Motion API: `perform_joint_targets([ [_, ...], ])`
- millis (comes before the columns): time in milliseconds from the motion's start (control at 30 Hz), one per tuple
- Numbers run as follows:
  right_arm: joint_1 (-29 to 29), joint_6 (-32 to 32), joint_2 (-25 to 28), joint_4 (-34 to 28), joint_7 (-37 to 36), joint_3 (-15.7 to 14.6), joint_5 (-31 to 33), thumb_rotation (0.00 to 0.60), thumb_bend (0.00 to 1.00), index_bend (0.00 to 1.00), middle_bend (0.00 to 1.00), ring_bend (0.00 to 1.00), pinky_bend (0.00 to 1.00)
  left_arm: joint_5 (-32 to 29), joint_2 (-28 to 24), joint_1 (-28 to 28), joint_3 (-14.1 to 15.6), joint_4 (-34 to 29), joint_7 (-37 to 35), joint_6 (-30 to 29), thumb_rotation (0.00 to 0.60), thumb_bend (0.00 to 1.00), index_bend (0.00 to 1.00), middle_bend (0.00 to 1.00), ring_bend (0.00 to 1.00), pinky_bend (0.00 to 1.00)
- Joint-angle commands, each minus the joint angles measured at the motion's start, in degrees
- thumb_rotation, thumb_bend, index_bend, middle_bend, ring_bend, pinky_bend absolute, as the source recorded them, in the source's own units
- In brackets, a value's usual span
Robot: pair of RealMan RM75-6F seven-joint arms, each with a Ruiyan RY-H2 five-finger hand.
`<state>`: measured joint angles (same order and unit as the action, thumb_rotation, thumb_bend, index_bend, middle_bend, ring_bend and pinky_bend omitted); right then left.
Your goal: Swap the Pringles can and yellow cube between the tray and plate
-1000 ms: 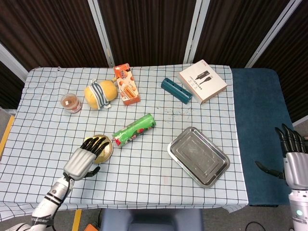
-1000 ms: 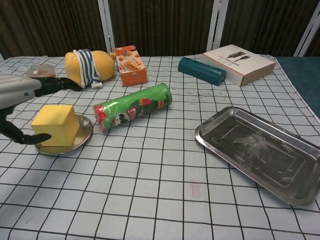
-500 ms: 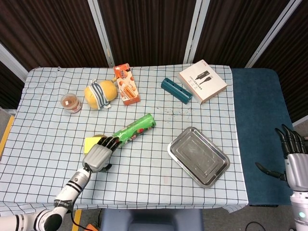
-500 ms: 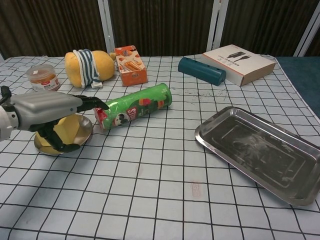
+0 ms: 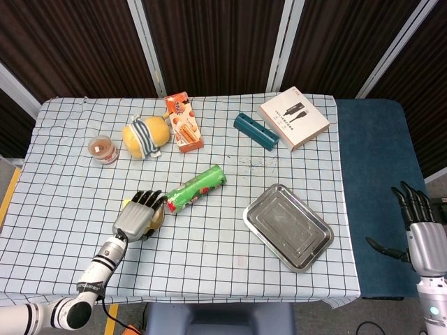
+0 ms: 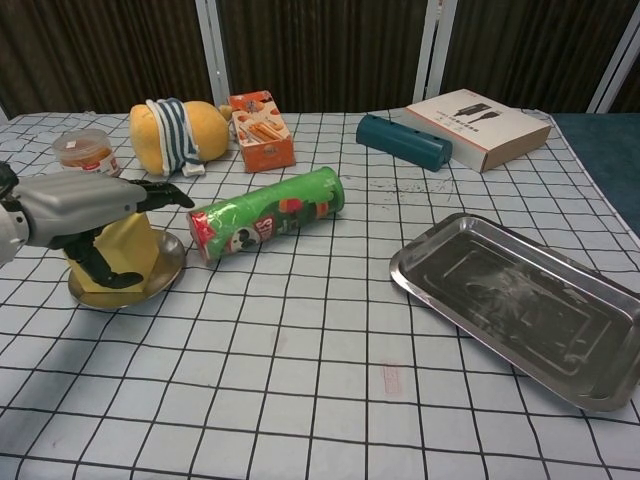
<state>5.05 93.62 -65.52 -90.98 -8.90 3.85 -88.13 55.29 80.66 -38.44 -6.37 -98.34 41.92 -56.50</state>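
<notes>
Two hands: left hand (image 6: 85,205) arched over the yellow cube (image 6: 128,250) on its plate (image 6: 168,268), grip unconfirmed; right hand (image 5: 419,227) spread, empty, off the bench.

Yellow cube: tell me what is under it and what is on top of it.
The yellow cube sits on the small round plate. The left hand lies over its top, thumb draped down its front. The plate's centre is hidden beneath the cube.

Left hand (image 5: 139,216) reaches palm-down with fingers extended; right hand (image 5: 420,234) is held about level, fingers spread.
</notes>
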Motion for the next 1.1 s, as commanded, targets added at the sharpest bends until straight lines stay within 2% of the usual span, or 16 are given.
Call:
perform_joint_targets([
  [33,-0.1,0.1,-0.1,0.0,0.0,0.1,-0.2,0.6,0.06,0.0,0.0,0.0,0.0,-2.2,-0.6,-0.5,0.5,-0.2,0.3,0.3,0.6,0.32,0.0,0.0,0.0,0.1],
  [167,-0.2,-0.1,-0.2,0.1,0.0,0.3,-0.5,0.6,0.06,0.0,0.0,0.0,0.0,-4.2,-0.8,-1.4,1.1,0.0,1.1,0.4,0.6,0.32,0.0,0.0,0.0,0.1],
  [267,-0.2,-0.6,-0.1,0.0,0.0,0.2,-0.7,0.6,0.06,0.0,0.0,0.0,0.0,-3.1,-0.1,-1.5,1.5,0.8,1.3,-1.3,0.6,0.33,0.0,0.01,0.03,0.17],
  [400,-0.3,-0.8,0.0,-0.1,0.0,0.3,-0.9,0.6,0.06,0.0,0.0,0.0,0.0,0.9,1.4,-1.1,2.2,2.6,1.0,-4.3,0.6,0.38,0.0,0.16,0.24,0.39],
  [533,-0.5,-0.8,0.0,-0.1,-0.2,0.4,-1.2,0.6,0.06,0.0,0.0,0.0,0.0,5.9,3.1,-0.3,2.7,4.7,-0.8,-7.4,0.6,0.47,0.0,0.29,0.38,0.56],
  [600,-0.5,-0.8,0.0,-0.1,-0.3,0.5,-1.2,0.6,0.06,0.0,0.0,0.0,0.0,7.1,3.3,-0.2,2.9,5.1,-1.3,-7.9,0.6,0.48,0.0,0.33,0.42,0.6],
  [800,-0.6,-0.9,0.0,-0.1,-0.4,0.6,-1.3,0.6,0.06,0.0,0.0,0.0,0.0,9.6,2.9,0.2,2.9,4.1,-2.1,-9.3,0.6,0.5,0.0,0.36,0.46,0.64],
  [1100,-0.9,-0.8,0.0,-0.3,-0.4,0.9,-1.3,0.6,0.06,0.0,0.0,0.0,0.0,21.8,-1.6,2.4,6.6,-8.7,-2.8,-13.6,0.6,0.5,0.0,0.38,0.47,0.66],
])
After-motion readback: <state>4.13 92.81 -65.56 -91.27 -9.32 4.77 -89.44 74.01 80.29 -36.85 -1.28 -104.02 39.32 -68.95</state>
